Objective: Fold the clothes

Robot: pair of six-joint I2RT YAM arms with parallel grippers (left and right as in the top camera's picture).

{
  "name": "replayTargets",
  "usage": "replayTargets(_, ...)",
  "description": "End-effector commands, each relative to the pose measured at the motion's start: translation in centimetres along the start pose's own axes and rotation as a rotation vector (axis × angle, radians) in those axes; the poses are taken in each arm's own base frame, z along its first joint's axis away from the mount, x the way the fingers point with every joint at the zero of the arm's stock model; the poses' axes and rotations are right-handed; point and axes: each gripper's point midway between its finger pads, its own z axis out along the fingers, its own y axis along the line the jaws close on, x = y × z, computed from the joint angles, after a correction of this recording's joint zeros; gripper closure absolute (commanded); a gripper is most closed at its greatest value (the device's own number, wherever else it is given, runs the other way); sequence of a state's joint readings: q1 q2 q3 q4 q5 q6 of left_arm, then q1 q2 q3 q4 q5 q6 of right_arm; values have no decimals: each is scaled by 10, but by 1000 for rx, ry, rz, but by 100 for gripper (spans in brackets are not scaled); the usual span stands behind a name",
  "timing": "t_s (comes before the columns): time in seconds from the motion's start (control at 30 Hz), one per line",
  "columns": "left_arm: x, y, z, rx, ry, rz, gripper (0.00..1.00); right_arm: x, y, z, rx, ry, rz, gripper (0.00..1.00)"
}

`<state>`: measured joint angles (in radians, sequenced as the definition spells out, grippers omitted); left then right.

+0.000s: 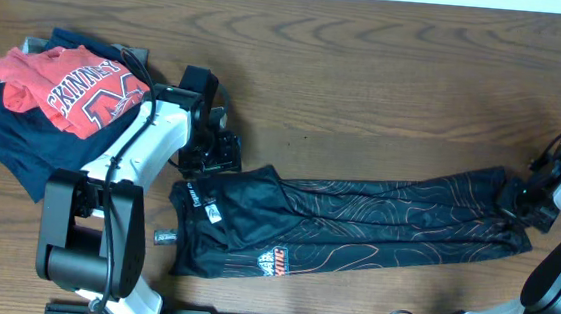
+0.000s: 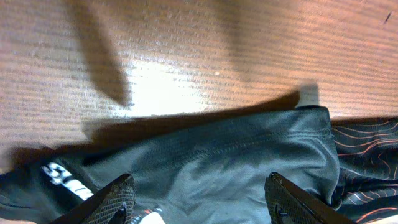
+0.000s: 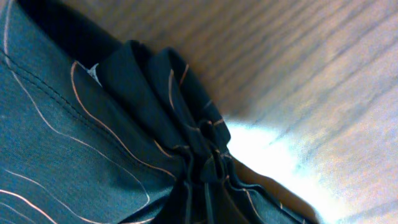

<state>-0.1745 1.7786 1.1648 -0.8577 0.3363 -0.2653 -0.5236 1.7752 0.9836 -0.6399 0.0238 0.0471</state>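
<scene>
The black garment with thin orange-and-white contour lines lies stretched left to right across the near part of the wooden table; its logo faces up near the left end. My left gripper is open just over the garment's upper left corner; in the left wrist view its fingers straddle smooth black cloth. My right gripper is at the garment's right end. In the right wrist view the cloth gathers into tight pleats at the jaws, so it is shut on it.
A red shirt with white lettering lies on a pile of navy garments at the far left, just behind my left arm. Bare wooden table stretches behind the black garment to the back edge.
</scene>
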Motion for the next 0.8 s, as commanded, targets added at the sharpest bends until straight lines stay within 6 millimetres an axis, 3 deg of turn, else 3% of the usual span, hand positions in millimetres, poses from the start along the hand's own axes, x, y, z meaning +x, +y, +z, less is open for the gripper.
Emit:
replayTargets(0.0, 2, 0, 6, -11, 12, 8, 32, 8, 1, 15, -25, 20, 26, 99)
replayTargets(0.23, 5, -23, 10, 49, 14, 58, 32, -16, -32, 14, -15, -76, 275, 99)
replayTargets(0.33, 18, -23, 12, 16, 55, 61, 31, -17, -48, 14, -7, -86, 316, 96)
replayTargets(0.47, 50, -19, 12, -36, 171, 2, 29, -13, -63, 14, 3, -80, 315, 96)
replayTargets(0.63, 72, -19, 24, -64, 224, 33, 28, -12, -63, 14, -7, -77, 318, 96)
replayTargets(0.77, 85, -18, 45, -73, 226, 27, 32, -10, -62, 15, -14, -67, 319, 97)
